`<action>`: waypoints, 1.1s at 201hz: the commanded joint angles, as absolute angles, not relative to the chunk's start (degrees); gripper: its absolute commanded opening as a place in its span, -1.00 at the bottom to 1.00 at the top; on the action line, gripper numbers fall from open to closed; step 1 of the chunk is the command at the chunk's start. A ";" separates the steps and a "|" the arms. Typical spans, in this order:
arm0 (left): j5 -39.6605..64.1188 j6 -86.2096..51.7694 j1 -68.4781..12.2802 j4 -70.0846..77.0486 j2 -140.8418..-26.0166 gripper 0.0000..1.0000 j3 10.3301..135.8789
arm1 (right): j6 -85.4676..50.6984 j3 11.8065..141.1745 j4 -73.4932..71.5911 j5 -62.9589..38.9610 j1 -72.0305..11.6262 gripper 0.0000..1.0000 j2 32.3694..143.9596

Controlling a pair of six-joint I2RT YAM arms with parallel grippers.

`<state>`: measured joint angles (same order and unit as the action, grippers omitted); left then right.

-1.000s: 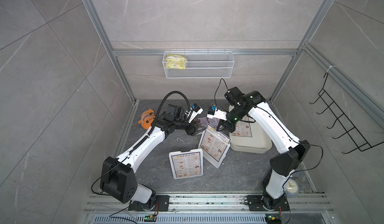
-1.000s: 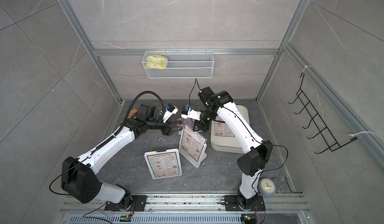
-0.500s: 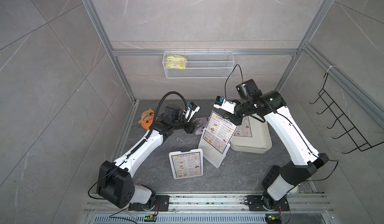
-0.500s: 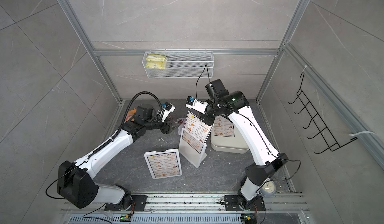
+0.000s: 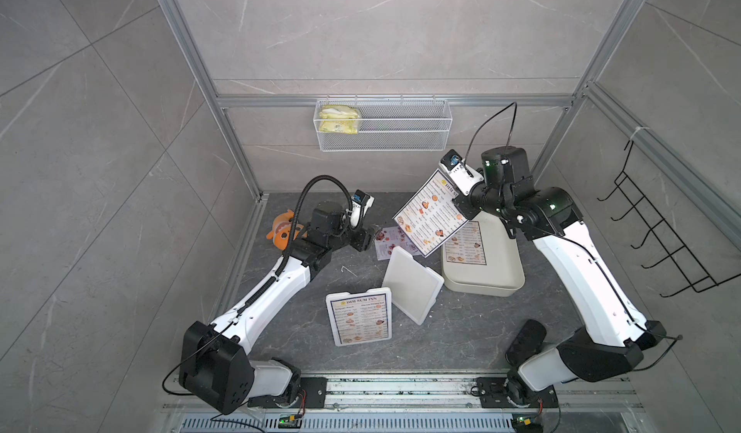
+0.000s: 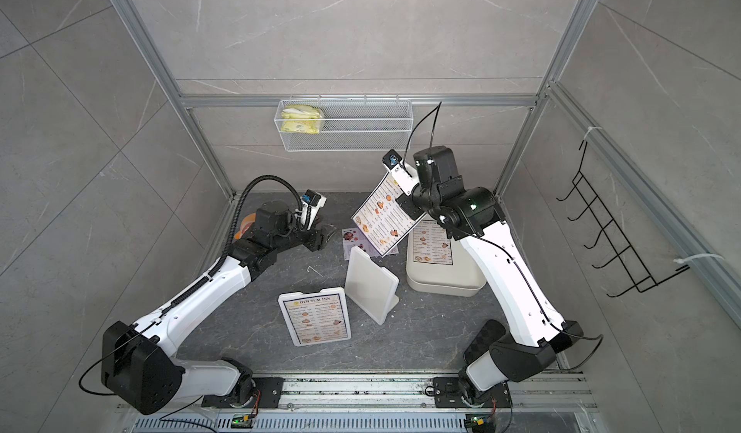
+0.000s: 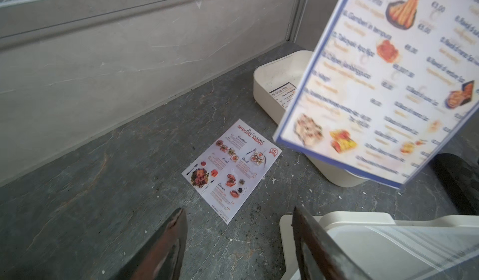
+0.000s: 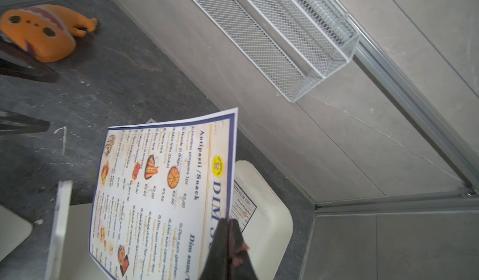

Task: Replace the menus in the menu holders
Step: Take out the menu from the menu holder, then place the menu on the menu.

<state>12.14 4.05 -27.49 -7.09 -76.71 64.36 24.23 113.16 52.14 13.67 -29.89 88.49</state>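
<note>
While R claw point(image 8: 228, 223) pinches menu point(image 5: 431, 214) aloft, tilted holder point(image 5: 413, 284) below, tray point(image 5: 503, 278) beside.

We read "DIM SUM INN" on the framed menu point(image 5: 359, 316) near the tray point(image 5: 481, 286), "Antipasti /Snack" on the raised menu point(image 8: 166, 188) above it, and "SPECIAL MENU" on the sheet point(image 7: 230, 167) beside it.

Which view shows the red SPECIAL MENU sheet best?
Left wrist: the SPECIAL MENU sheet lies whole and readable. Both top views show it small, partly behind the held menu; the right wrist view hardly shows it.
</note>
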 commanded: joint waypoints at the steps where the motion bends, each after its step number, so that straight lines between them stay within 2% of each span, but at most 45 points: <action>1: 7.04 0.18 -27.36 -4.28 -74.64 0.35 63.36 | 16.40 108.68 43.39 21.35 -30.23 -1.00 90.53; 33: 4.10 -1.75 -27.41 -2.94 -73.68 0.35 60.68 | 7.74 106.13 38.40 19.09 -30.51 -1.00 94.35; 58: 3.61 -2.40 -27.34 -2.76 -73.22 0.35 59.69 | 2.28 105.97 35.69 11.25 -31.17 -1.00 97.61; 77: 2.93 -2.47 -27.38 -2.72 -72.88 0.35 59.03 | 1.20 107.06 34.11 6.39 -32.54 -1.00 100.87; 130: 2.29 -2.46 -27.29 -3.14 -72.86 0.35 58.19 | -4.87 108.72 29.18 1.02 -33.63 -1.00 105.37; 174: 1.85 -2.52 -27.33 -3.33 -73.62 0.35 58.36 | -12.59 105.25 26.53 -2.90 -28.27 -1.00 106.53; 221: 1.16 -2.60 -27.33 -3.30 -73.87 0.35 58.36 | -13.16 104.33 27.15 -6.49 -24.82 -1.00 114.66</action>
<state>2.11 -1.63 -27.44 -5.50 -74.48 58.37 -11.42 105.84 26.92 -3.73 -25.04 109.38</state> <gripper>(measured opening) 0.673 0.049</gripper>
